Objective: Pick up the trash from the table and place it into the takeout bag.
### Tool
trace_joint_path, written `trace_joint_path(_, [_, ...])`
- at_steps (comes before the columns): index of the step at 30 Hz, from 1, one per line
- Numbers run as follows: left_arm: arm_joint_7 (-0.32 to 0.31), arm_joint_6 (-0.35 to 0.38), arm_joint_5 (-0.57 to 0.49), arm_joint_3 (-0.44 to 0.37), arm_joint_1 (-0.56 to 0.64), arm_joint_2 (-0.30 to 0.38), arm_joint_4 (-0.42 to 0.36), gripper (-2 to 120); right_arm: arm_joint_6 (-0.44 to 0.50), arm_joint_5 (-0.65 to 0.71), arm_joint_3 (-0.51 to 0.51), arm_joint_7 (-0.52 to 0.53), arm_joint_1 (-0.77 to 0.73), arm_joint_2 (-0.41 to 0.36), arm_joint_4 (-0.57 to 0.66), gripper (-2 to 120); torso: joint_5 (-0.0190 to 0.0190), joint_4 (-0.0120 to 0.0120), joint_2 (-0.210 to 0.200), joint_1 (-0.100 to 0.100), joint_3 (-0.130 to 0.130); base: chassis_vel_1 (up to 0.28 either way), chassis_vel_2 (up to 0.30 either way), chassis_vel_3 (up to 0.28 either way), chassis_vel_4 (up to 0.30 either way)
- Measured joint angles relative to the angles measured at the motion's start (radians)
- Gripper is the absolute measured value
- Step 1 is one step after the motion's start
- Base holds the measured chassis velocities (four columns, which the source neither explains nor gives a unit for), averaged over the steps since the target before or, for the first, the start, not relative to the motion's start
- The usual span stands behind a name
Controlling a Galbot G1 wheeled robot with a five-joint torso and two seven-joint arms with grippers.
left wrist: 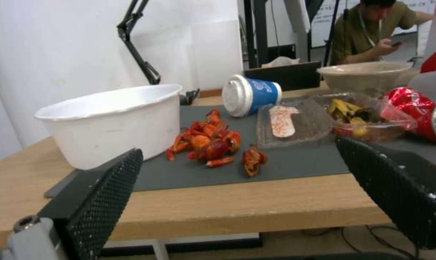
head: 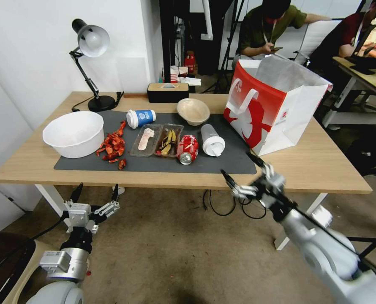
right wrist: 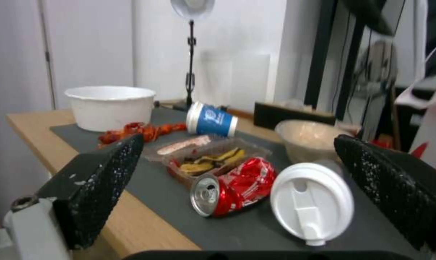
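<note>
Overhead, the head view shows the worktop (head: 36,166) carrying a dark grey mat (head: 222,162). On the mat, from the robot's left to right, lie a large white bowl (head: 74,133), a heap of red shells (head: 113,146), two clear trays (head: 157,140), the crushed red soda can (head: 188,149) and the clear white-lidded cup (head: 212,140) on its side. Behind them lie the blue-sleeved coffee cup (head: 140,118), tipped over, and the beige paper bowl (head: 193,111). The takeout bag (head: 276,105) stands upright and open at the mat's right end. The left pincer (head: 96,194) hangs below the worktop's near edge, fingers spread wide, holding nothing. The right pincer (head: 243,169) sits at the near edge, in front of the bag, also spread wide and empty.

The left wrist view shows both fingers (left wrist: 102,196) far apart, framing the shells (left wrist: 210,142), with the white bowl (left wrist: 109,122) beside them and the coffee cup (left wrist: 251,94) behind.

The right wrist view shows the fingers (right wrist: 100,180) wide apart, with the can (right wrist: 232,186) and the lidded cup (right wrist: 311,202) lying between them, touching neither.
</note>
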Motion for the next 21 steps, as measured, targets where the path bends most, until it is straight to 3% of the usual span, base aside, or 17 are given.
trace_joint_path(1, [0.0,0.0,0.0,-0.001,0.001,-0.001,0.0,100,-0.015,0.007,-0.012,0.011,0.013,-0.005,0.0,100,-0.0001,-0.0001,0.0,0.0,0.0,0.0,0.0,0.0,0.0])
trace_joint_path(2, [-0.001,0.0,0.0,-0.007,0.008,-0.004,-0.004,100,-0.125,0.067,-0.09,0.106,0.107,-0.032,0.001,100,-0.0007,-0.0002,0.0,0.0,0.0,0.0,0.0,0.0,0.0])
trace_joint_path(4, [-0.002,-0.001,-0.001,-0.009,0.011,-0.005,-0.004,100,-0.18,0.083,-0.126,0.155,0.165,-0.04,0.0,100,0.0001,-0.0009,0.0,0.0,0.0,0.0,0.0,0.0,0.0])
trace_joint_path(6, [-0.004,-0.002,-0.001,-0.014,0.015,-0.011,-0.007,100,-0.278,0.105,-0.196,0.26,0.304,-0.046,-0.012,100,-0.0007,0.0,0.0,0.0,0.0,0.0,0.0,0.0,0.0])
trace_joint_path(11, [-0.004,-0.003,0.0,-0.015,0.017,-0.021,-0.011,100,-0.403,0.157,-0.286,0.416,0.437,-0.038,-0.014,100,-0.0005,-0.0003,0.0,0.0,0.0,0.0,0.0,0.0,0.0])
trace_joint_path(14, [-0.004,-0.003,0.006,-0.015,0.019,-0.029,-0.012,100,-0.537,0.296,-0.377,0.605,0.572,-0.02,-0.018,100,-0.0003,-0.0006,0.0,0.0,0.0,0.0,0.0,0.0,0.0])
trace_joint_path(21, [-0.004,-0.003,0.014,-0.012,0.018,-0.035,-0.011,100,-0.636,0.476,-0.485,0.79,0.779,0.02,-0.115,100,-0.0007,-0.0002,0.0,0.0,0.0,0.0,0.0,0.0,0.0])
